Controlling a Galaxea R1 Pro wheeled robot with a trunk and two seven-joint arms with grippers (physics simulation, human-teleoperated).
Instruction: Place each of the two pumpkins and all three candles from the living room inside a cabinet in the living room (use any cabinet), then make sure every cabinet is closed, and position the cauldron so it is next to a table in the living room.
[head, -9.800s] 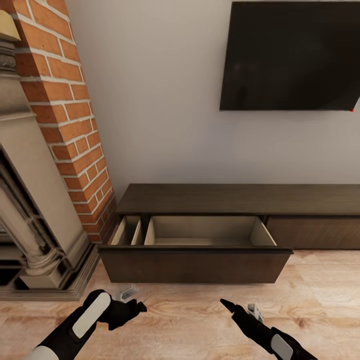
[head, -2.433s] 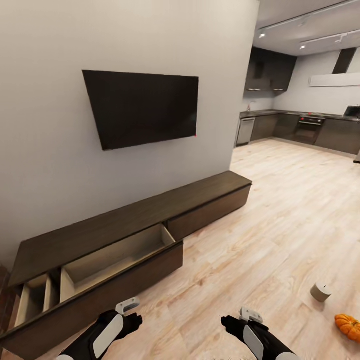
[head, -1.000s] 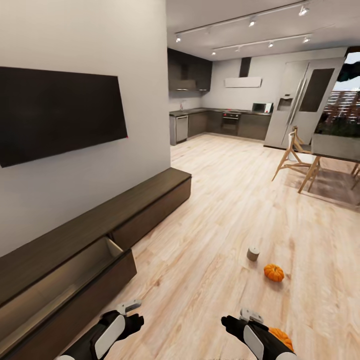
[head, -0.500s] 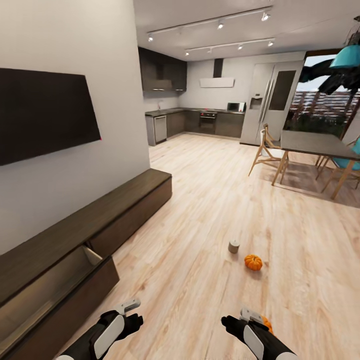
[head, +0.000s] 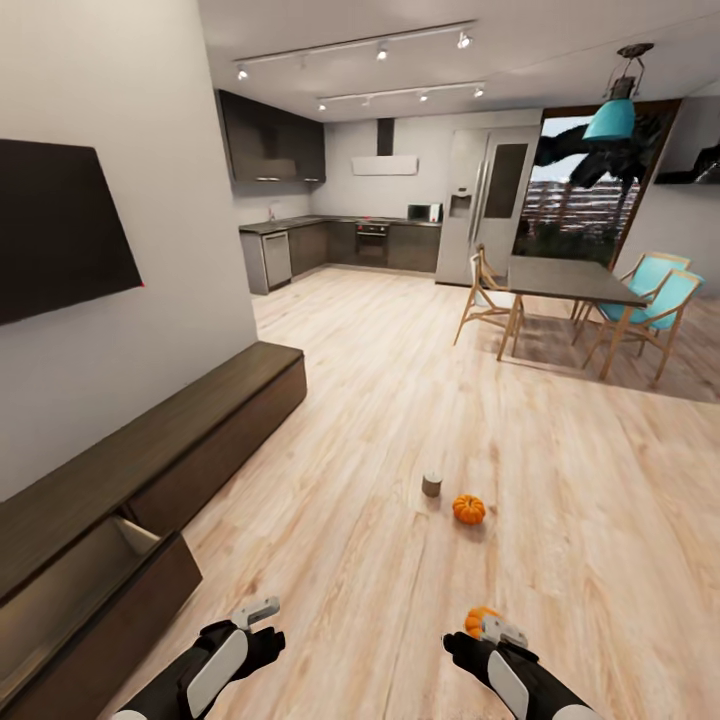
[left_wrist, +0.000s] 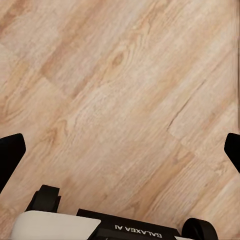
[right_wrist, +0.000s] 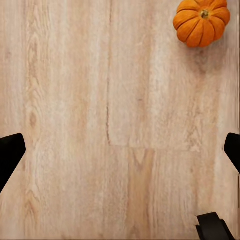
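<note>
Two orange pumpkins lie on the wood floor: one (head: 468, 509) mid-floor beside a pale candle (head: 431, 485), the other (head: 478, 618) right behind my right gripper (head: 463, 645) and also seen as the pumpkin (right_wrist: 201, 21) in the right wrist view. The dark brown cabinet (head: 180, 430) runs along the left wall, its near drawer (head: 70, 610) pulled open with a beige inside. My left gripper (head: 268, 630) hangs low over bare floor. Both wrist views show fingertips spread wide, with nothing between them. The cauldron and the coffee table are out of view.
A black TV (head: 55, 230) hangs above the cabinet. Far ahead lies a grey kitchen (head: 340, 245) with a fridge (head: 480, 205). A dining table (head: 565, 280) with wooden and teal chairs (head: 650, 305) stands at the right.
The whole view has swung to the right, away from the open drawer toward the room. The pumpkins and the candle have come into the picture. Both arms have changed pose.
</note>
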